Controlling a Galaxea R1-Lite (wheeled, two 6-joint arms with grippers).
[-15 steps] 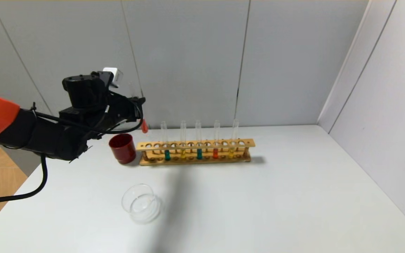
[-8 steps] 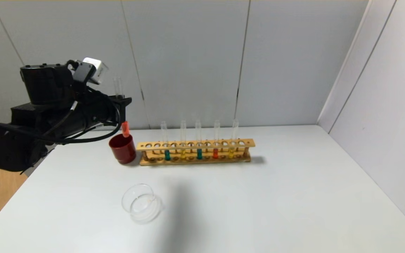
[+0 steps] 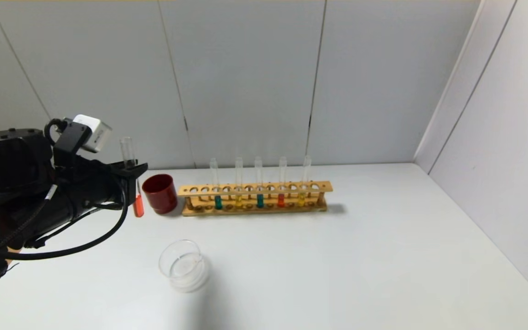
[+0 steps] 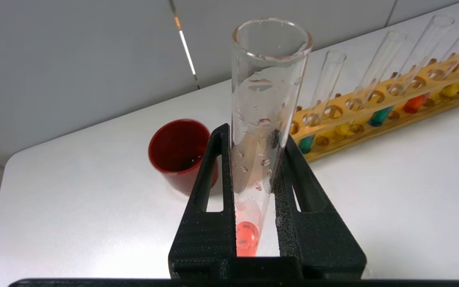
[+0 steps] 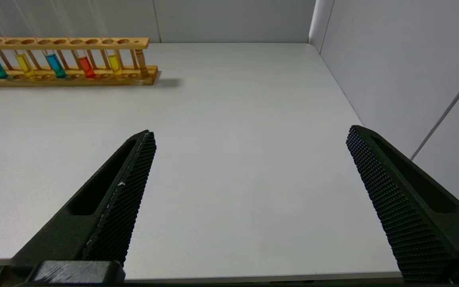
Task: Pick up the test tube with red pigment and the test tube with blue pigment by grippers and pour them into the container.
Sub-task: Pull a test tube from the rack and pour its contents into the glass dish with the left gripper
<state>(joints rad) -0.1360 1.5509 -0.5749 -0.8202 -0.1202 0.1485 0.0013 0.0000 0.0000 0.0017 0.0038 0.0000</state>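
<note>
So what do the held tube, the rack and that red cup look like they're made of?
Tube with red pigment, between the left gripper fingers: clear glass by its look, glossy, droplets clinging inside.
Rack: light, unpainted-looking wood with drilled holes.
Red cup: opaque dark red, smooth with a slight sheen; plastic or glazed ceramic, hard to say.

- Left end effector (image 3: pixel 132 170) clamped on test tube with red pigment (image 3: pixel 134 183), upright, at counter's (image 3: pixel 337 256) left side, just beside dark red cup (image 3: pixel 160 193); the way toward the rack is clear.
- Wooden rack (image 3: pixel 255 198) spans the back of the counter, five tubes sticking up above it, touching or nearly touching the cup.
- Container (image 3: pixel 184 266) stands alone at near left, bare counter all round it, open from above.
- Right end effector (image 5: pixel 249 167) fingers spread wide over bare counter at the right.
- Side wall (image 3: pixel 497 137) bounds the right edge.
</note>
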